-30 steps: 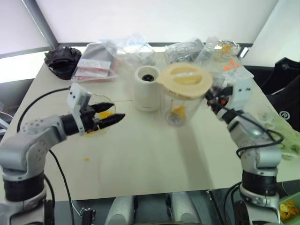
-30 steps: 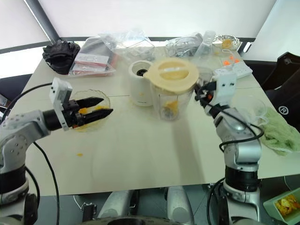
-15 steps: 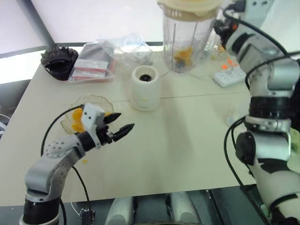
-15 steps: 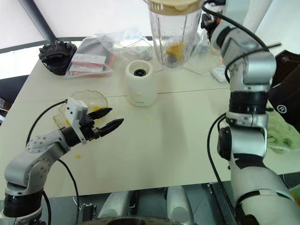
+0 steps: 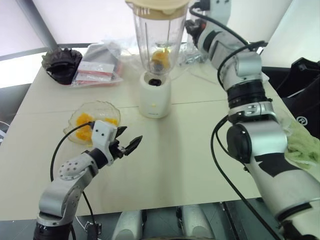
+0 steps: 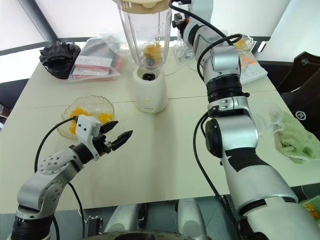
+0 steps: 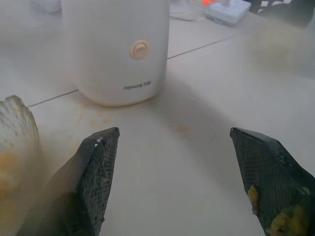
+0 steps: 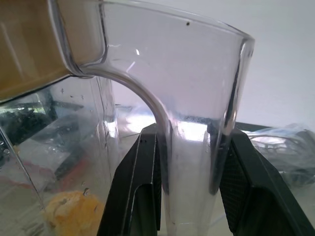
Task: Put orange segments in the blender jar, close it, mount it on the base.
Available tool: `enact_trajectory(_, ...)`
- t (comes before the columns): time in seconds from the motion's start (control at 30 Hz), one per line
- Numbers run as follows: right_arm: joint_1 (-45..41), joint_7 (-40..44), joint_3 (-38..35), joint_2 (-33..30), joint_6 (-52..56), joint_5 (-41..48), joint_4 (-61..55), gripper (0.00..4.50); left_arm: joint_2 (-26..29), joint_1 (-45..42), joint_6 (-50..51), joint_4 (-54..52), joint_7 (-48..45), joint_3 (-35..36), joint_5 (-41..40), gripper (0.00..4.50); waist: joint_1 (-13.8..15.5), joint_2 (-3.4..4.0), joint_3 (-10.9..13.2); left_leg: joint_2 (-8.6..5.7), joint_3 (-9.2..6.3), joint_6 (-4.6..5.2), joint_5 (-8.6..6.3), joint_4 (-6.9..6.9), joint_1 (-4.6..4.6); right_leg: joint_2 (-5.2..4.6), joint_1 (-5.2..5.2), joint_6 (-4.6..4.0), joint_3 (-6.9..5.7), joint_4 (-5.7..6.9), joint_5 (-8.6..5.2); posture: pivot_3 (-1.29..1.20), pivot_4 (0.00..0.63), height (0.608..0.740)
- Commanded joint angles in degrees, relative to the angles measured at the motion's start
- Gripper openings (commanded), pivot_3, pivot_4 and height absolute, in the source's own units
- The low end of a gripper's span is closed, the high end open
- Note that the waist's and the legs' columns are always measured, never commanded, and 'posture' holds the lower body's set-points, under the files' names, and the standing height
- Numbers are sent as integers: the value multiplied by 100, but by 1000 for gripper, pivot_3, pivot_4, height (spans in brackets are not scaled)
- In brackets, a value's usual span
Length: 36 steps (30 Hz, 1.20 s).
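Right gripper (image 8: 189, 184): we clamp the blender jar (image 5: 157, 37) by its handle, holding it over the base (image 5: 154, 95) for mounting.
Left gripper (image 6: 116, 134): we hold it wide open, empty, clear of the jar.

The jar (image 5: 156, 37) is clear, shiny plastic with a matt cream lid (image 5: 159, 6). The base (image 5: 154, 95) is smooth, white, shiny plastic. The bowl (image 6: 86, 111) looks like clear glass. The table (image 5: 200, 150) is smooth and matt. The finger pads (image 7: 101, 174) are black and rough.
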Motion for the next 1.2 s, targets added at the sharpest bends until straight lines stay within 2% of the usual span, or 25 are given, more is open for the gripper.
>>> enact_trajectory(0.03,-232,64,-129,82,-539,42,121,965,44,27,-116,-281,65,-18,52,3733,-15,0,0,0,0,-1,0,0,0,0,0,-1,0,1,0,0,150,740)
enact_trajectory(0.37,-230,52,-155,215,-1014,-24,765,965,102,221,-79,-457,160,-53,69,3733,-26,1,-2,0,0,-8,5,2,5,3,3,-8,0,4,6,0,150,740)
enact_trajectory(1.0,694,-181,-54,213,21,-70,-1092,965,232,-235,128,-205,52,-93,-102,3733,-15,1,-3,0,-3,-11,7,5,7,6,5,-9,-1,8,7,0,150,740)
enact_trajectory(1.2,825,-264,-53,229,117,-79,-1261,965,267,-354,105,-66,-22,-122,-81,3733,-5,2,-3,0,-3,-11,7,4,5,5,3,-9,-2,7,7,0,150,740)
